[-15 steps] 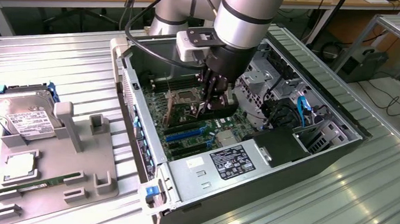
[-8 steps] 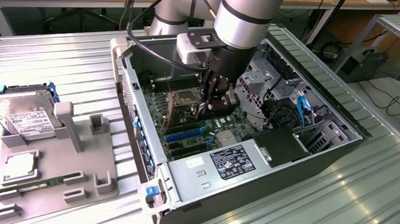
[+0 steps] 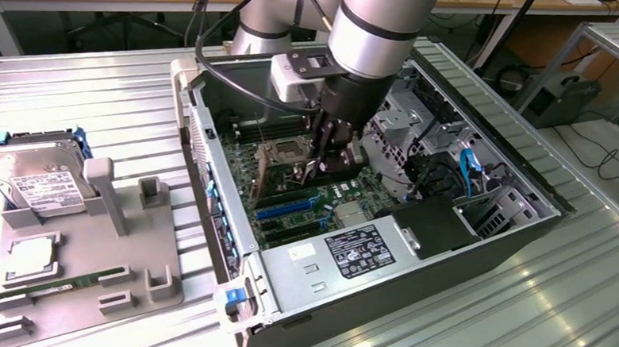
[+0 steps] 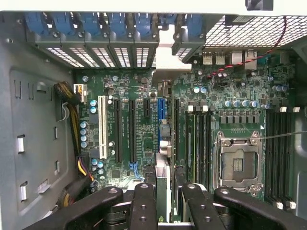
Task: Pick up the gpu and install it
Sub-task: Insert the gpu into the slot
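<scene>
- Black gpu (image 4: 163, 187) stands on edge between the hand's (image 4: 164, 203) fingers, gripped, over the motherboard (image 4: 230, 96) inside the open case (image 3: 222, 217).
- Its long axis runs parallel to the expansion slots (image 4: 117, 129), toward the rear bracket openings.

Single arm (image 3: 376, 26) reaching steeply downward, wrist vertical, gripper (image 3: 326, 162) pointing straight down, black fingers (image 4: 144, 206) partly closed on a thin edge-on card

Ribbed metal table (image 3: 81, 90) gleams; matt grey plastic holder (image 3: 92, 273); glossy green motherboard (image 4: 144, 139); matt black fingers (image 4: 144, 206); dull grey steel case (image 4: 38, 143).
</scene>
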